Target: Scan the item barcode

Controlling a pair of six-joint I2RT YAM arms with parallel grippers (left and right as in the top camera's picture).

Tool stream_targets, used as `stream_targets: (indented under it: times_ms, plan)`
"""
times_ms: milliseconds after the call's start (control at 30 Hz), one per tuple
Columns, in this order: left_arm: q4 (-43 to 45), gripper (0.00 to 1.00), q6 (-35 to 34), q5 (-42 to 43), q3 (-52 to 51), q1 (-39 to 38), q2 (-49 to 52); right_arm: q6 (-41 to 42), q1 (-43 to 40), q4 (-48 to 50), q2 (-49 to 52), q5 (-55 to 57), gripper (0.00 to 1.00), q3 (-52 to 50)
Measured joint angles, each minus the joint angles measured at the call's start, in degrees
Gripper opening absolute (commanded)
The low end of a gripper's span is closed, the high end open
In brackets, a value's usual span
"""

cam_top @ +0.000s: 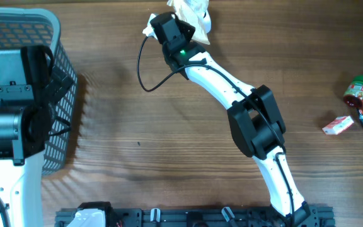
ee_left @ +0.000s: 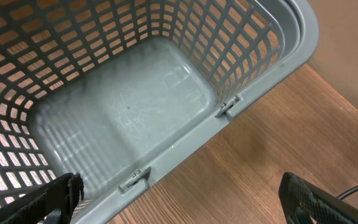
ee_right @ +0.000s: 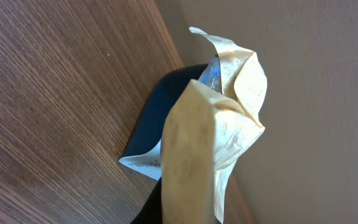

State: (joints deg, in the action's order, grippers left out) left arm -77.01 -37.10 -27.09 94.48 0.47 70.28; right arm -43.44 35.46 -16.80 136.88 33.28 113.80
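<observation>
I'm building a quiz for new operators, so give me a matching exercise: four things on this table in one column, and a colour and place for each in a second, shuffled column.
Things:
1. basket
2. packet
3. small box
4. jar

Colour and place:
a. red and white, right side of the table
b. cream, crumpled, far edge
c. grey mesh, left edge
d. green lid, right edge

Pairs: 1-c, 2-b, 3-a, 4-d

Counter tally: one grey mesh basket [cam_top: 65,82], far left. One cream packet [cam_top: 194,11], far centre. Right edge: one green-lidded jar [cam_top: 360,90], one red-white box [cam_top: 337,125].
</observation>
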Motion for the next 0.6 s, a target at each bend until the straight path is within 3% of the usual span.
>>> stream_targets:
  times_ms: [600]
  plan:
    - [0.00, 1.00, 0.00, 0.00, 0.00, -0.02, 0.00, 1.95, -0.04, 3.63, -0.50, 0.48, 0.05, -0.04]
